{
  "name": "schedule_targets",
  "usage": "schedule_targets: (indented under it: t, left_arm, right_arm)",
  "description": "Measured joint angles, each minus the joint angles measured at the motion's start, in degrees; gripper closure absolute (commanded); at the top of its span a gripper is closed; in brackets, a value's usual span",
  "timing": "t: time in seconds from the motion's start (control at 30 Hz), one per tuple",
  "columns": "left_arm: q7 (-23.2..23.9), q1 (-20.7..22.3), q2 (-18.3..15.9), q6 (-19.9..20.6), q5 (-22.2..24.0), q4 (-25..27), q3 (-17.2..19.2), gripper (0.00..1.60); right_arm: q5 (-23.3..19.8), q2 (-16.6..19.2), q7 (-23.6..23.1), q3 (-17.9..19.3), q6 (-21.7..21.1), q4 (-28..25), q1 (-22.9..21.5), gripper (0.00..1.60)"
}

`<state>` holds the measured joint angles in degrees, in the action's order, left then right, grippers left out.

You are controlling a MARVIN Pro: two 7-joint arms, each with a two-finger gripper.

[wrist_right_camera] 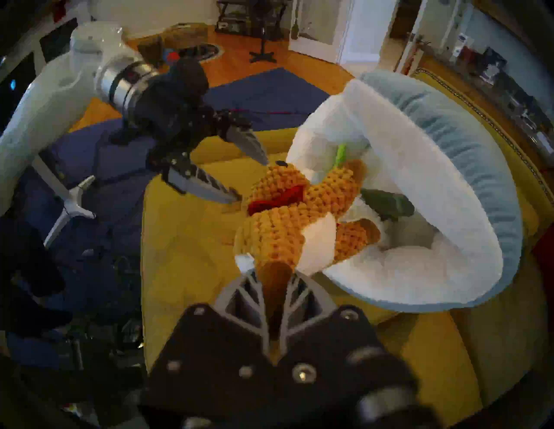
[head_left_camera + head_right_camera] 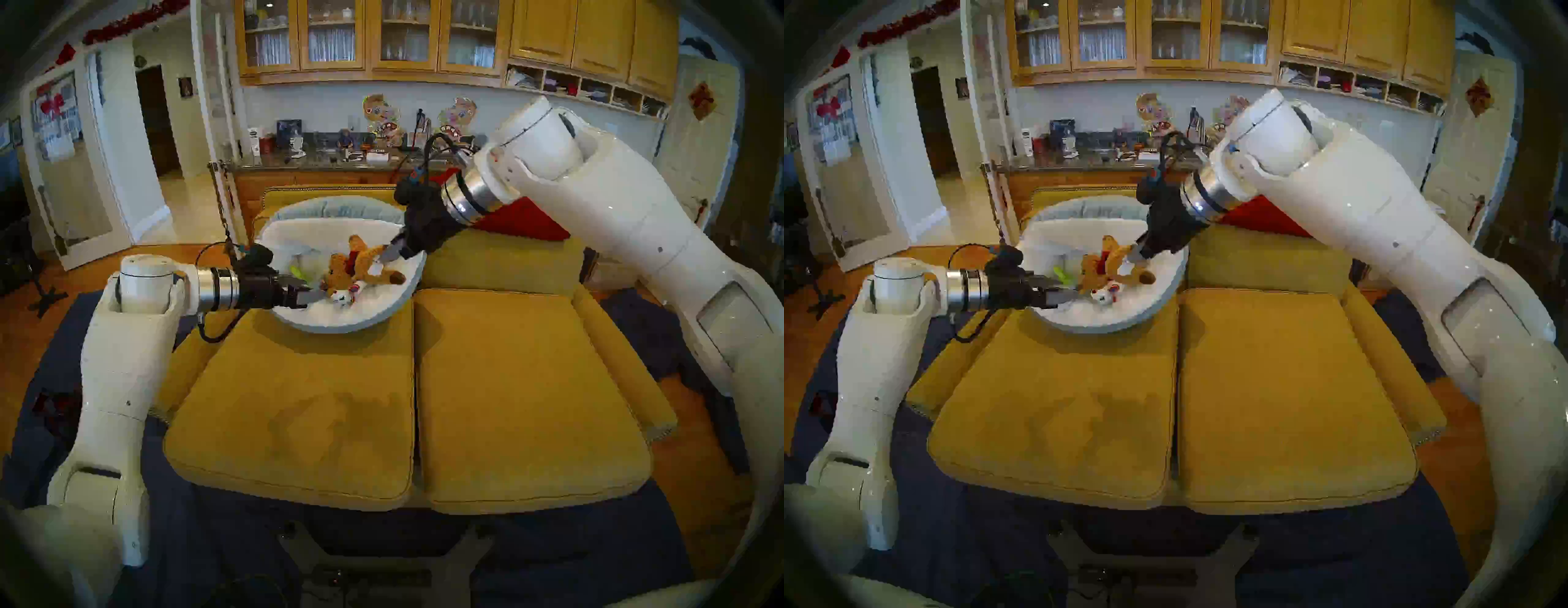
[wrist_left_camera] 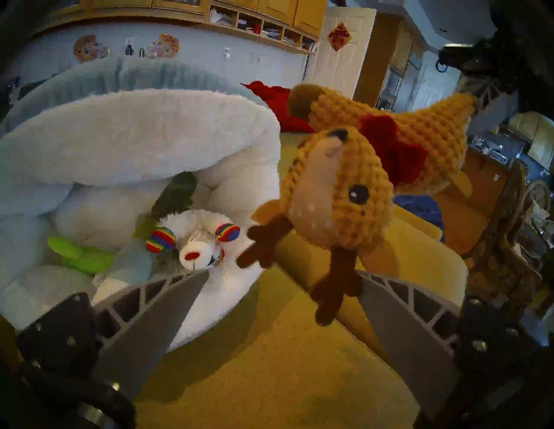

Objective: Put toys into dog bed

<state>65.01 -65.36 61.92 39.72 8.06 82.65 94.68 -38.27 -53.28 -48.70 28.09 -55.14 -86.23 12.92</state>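
The dog bed (image 2: 339,327), white fleece inside and pale blue outside, leans tilted at the back of the left sofa cushion. My right gripper (image 2: 392,252) is shut on a leg of the brown knitted animal (image 2: 360,265), which hangs head-down over the bed; the right wrist view shows the leg pinched between the fingers (image 1: 254,287). My left gripper (image 2: 316,293) stands open at the bed's front-left rim, empty, its tips just short of the knitted head (image 3: 338,191). Inside the bed lie a white animal with rainbow paws (image 3: 198,239) and a bright green cactus (image 3: 81,254).
Two mustard-yellow seat cushions (image 2: 297,407) (image 2: 526,390) stretch in front of the bed. A red blanket (image 2: 522,220) lies on the sofa back behind my right wrist. A cluttered kitchen counter (image 2: 322,159) runs behind the sofa. A dark blue rug (image 2: 220,530) covers the floor.
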Motion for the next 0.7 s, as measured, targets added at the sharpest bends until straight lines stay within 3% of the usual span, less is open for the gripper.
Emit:
schedule_targets:
  t: [0.27, 0.7]
  left_arm:
    - [0.0, 0.3, -0.1, 0.0, 0.3, 0.0, 0.0, 0.0]
    - [0.0, 0.4, -0.2, 0.0, 0.5, -0.1, -0.1, 0.0]
  right_arm:
    - [0.9, 0.4, 5.7, -0.2, 0.0, 0.8, 1.5, 1.6]
    - [2.3, -6.2, 10.8, -1.2, 0.2, 11.1, 2.3, 1.6]
